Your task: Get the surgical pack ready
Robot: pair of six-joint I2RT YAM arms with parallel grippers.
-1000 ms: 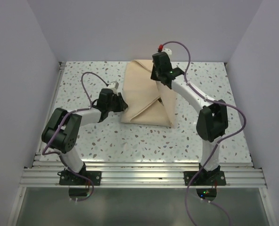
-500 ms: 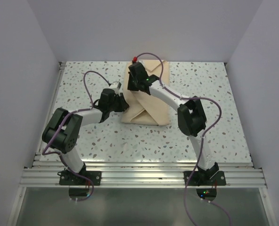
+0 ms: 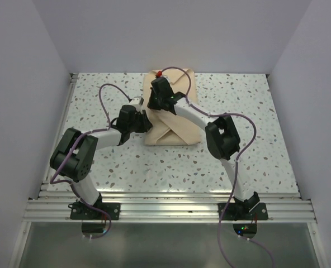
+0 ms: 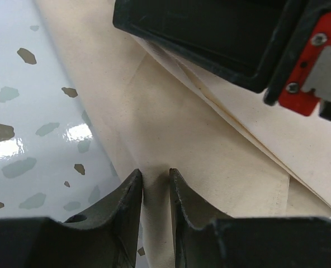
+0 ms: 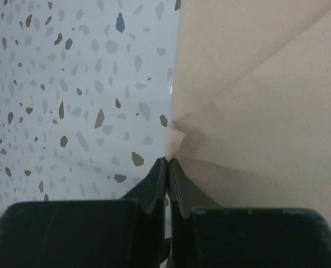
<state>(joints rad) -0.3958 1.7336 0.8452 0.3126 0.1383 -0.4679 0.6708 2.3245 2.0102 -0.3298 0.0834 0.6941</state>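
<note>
While the left gripper [image 4: 154,174] clamps the surgical pack [image 3: 166,137] at nine o'clock, the right gripper [image 5: 167,162] nips only a corner tip; any tug could free it.

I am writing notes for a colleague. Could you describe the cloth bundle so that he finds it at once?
Start from the speckled white table and look at its far middle, where the left arm and right arm meet. There lies the cloth bundle, folded with diagonal flaps. It is the only plain tan, soft thing.
</note>
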